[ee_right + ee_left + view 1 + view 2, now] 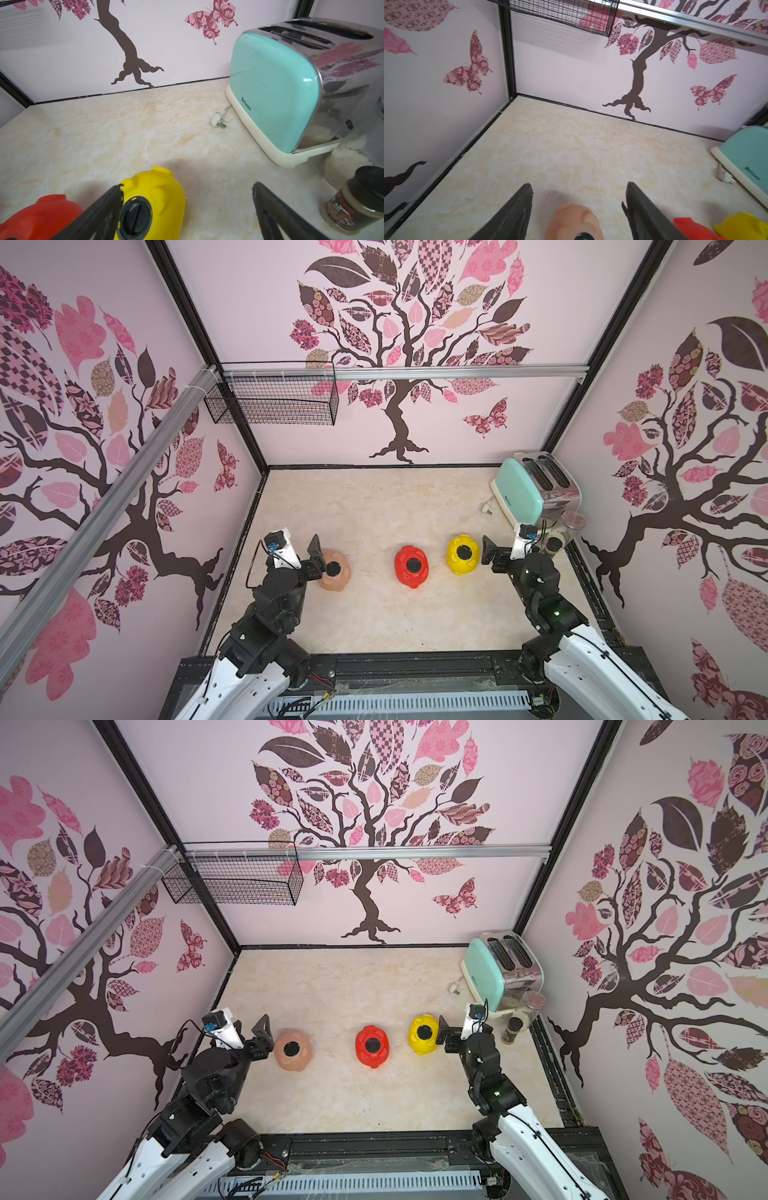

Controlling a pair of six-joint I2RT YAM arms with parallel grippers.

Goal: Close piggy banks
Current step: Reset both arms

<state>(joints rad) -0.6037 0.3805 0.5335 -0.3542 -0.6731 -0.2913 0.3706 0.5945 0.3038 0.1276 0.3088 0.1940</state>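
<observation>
Three piggy banks lay belly-up in a row on the table [374, 510]: pink pig [338, 581], red pig [409, 578], yellow pig [458, 567], the last with its black plug [135, 218] seated. Glossy plastic: probably light, stiff, slippery, best gripped across the flanks. The left gripper [579, 186] hung half open at the pink pig, holding nothing; the right gripper [187, 185] gaped wide beside the yellow pig, empty

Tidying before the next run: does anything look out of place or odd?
The peach piggy bank, red piggy bank and yellow piggy bank all lie belly-up, black plugs on top. A loose power plug lies on the table beside the toaster.
</observation>
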